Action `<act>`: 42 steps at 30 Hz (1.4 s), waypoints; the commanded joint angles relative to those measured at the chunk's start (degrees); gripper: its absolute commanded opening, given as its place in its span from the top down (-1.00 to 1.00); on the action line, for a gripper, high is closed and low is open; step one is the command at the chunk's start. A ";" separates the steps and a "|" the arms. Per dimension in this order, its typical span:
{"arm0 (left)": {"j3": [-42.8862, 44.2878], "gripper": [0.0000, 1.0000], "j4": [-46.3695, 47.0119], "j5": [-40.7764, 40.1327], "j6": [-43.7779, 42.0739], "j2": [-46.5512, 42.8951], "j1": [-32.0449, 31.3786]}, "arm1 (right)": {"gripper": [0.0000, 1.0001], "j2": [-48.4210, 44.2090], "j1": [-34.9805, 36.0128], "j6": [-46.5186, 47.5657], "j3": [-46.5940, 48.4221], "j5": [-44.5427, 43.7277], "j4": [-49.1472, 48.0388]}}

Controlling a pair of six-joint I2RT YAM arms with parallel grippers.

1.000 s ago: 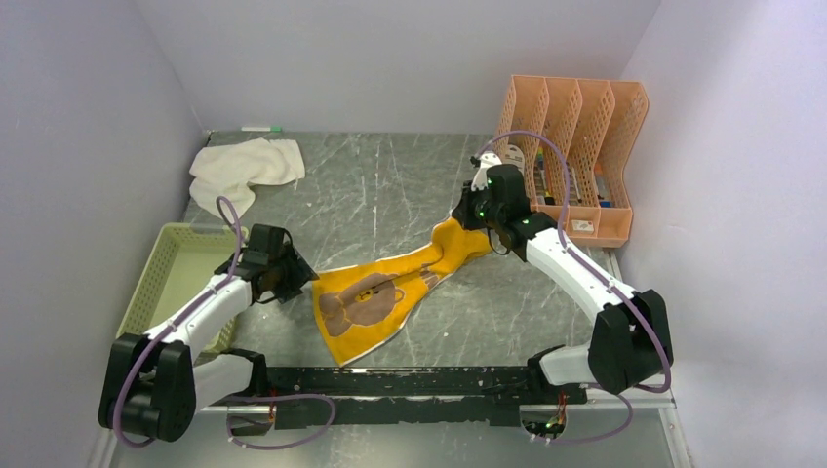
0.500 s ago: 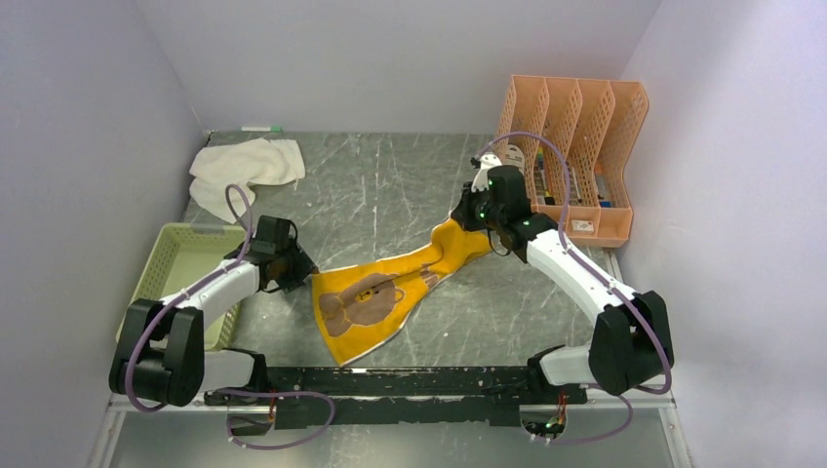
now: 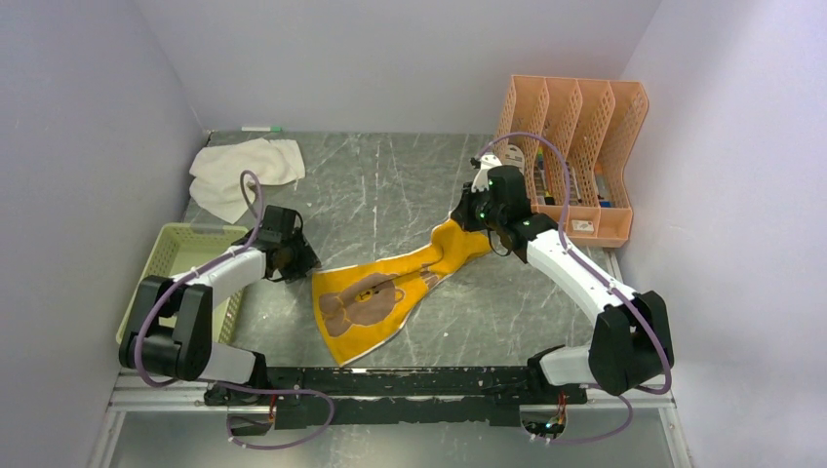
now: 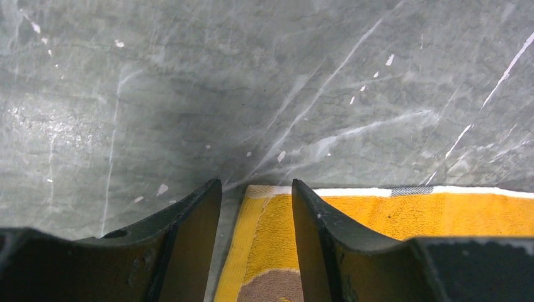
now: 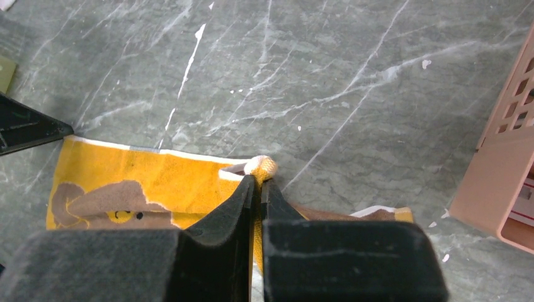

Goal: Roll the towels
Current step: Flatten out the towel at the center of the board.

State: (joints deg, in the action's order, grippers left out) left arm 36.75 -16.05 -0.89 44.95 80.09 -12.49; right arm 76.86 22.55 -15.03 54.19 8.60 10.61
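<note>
1. The green basket [image 3: 166,249] sits at the bench's [image 3: 390,185] left edge; nothing shows in the part the arm leaves visible.
2. Behind it, the cream towel [image 3: 244,168] lies crumpled in the far-left corner, untouched.
3. The left jaws stand apart, low over the bench, straddling the far-left corner of the yellow towel [image 3: 375,297] and not clamped on it.
4. That towel lies mid-bench, partly spread and bear-print up, narrowing to a bunched end on the right.
5. The right jaws are clenched on that bunched end. The step in hand looks like stretching the cloth flat before rolling, and next the left jaws need to pinch their corner and pull it taut.
6. The peach file rack [image 3: 575,127] stands far right, with small items in its slots that are too small to name.
</note>
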 commanded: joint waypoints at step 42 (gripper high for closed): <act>21.56 0.86 -13.81 -20.31 -16.45 -2.30 -0.95 | 1.00 -17.22 -2.09 -2.94 -3.95 -12.40 -9.27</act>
State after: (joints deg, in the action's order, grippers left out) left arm 48.86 -27.70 -19.03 36.73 84.36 -18.65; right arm 67.35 21.52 -16.05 51.11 3.29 8.45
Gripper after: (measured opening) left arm 0.081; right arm 0.021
